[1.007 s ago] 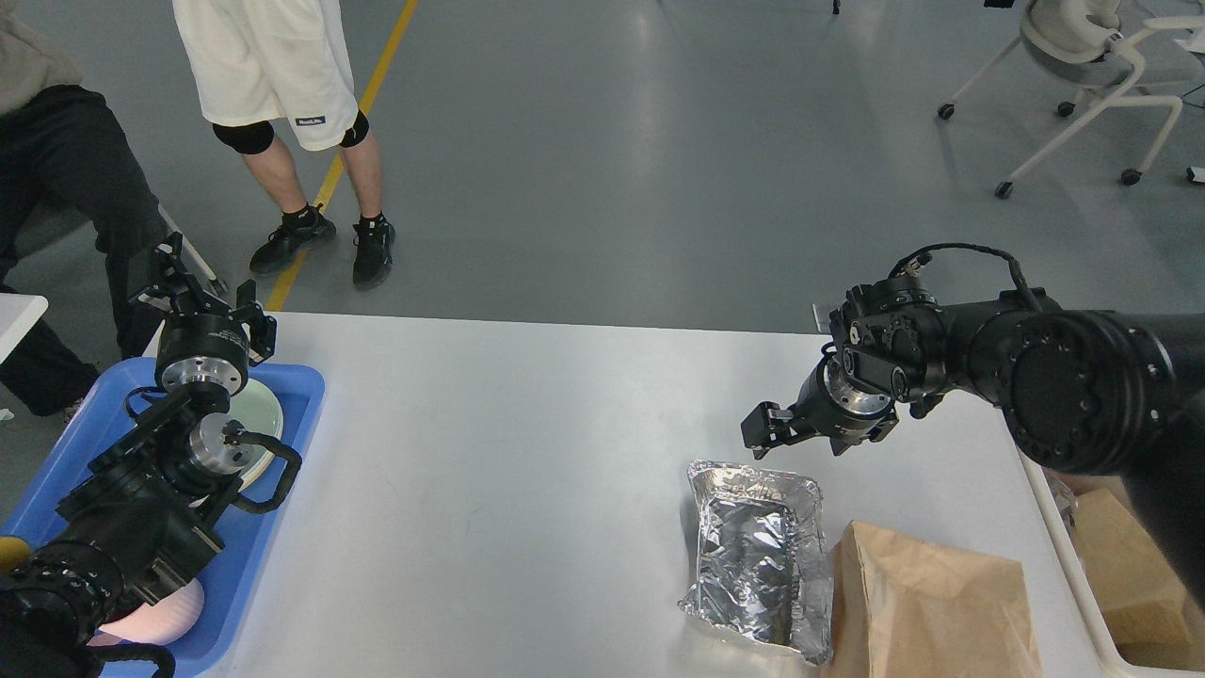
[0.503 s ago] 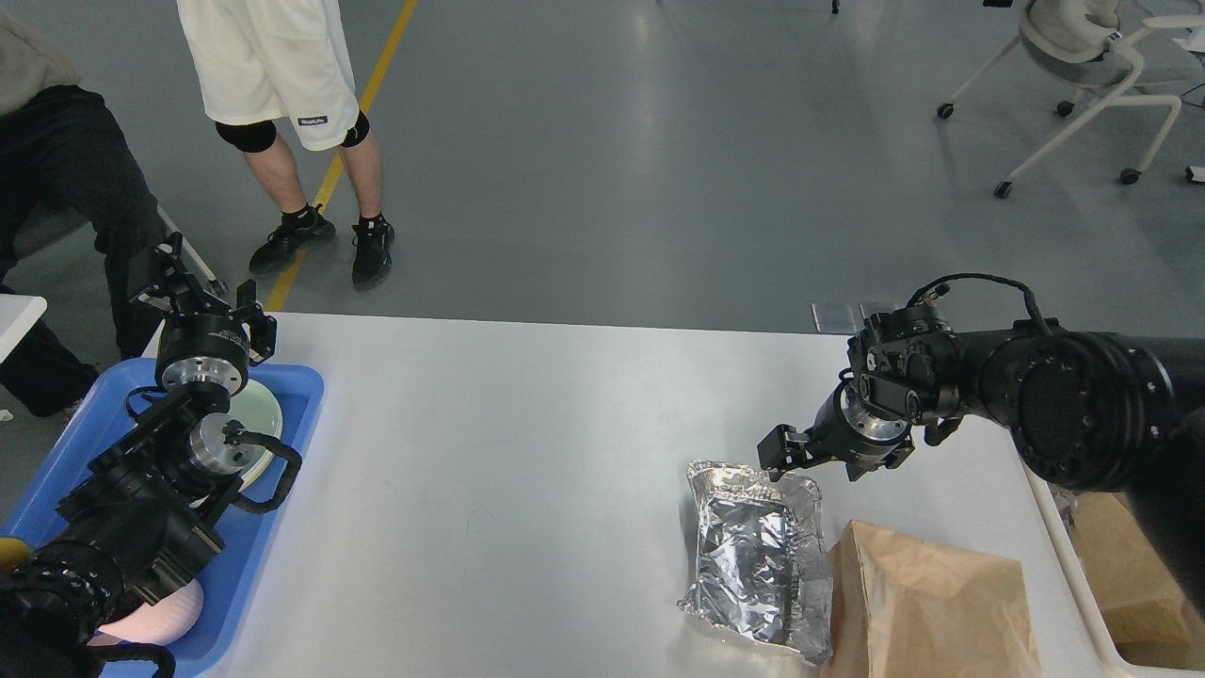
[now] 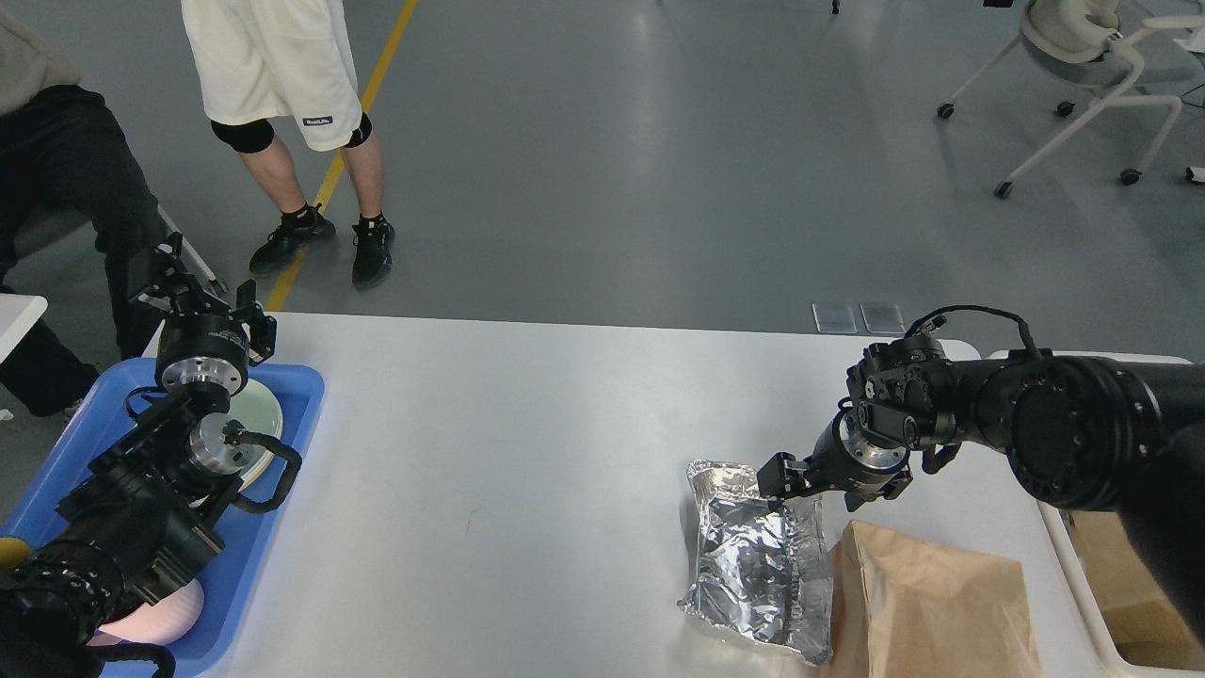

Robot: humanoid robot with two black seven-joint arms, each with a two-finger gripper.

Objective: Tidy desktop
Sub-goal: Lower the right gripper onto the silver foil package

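Note:
The white desktop fills the middle of the head view. A crumpled foil container lies on it at the front right, and a brown paper bag lies against the container's right side. My right gripper is low over the foil container's far rim and seems to touch it. Its dark fingers cannot be told apart. My left gripper is raised over the far end of the blue tray, with its fingers spread and nothing between them.
The blue tray at the left edge holds a pale plate and a pink bowl, partly hidden by my left arm. A cream bin holding brown paper stands at the right edge. Two people are beyond the table's far left.
My right gripper has moved down and toward me, from above the bare tabletop to the foil container's far rim. The left arm has not moved.

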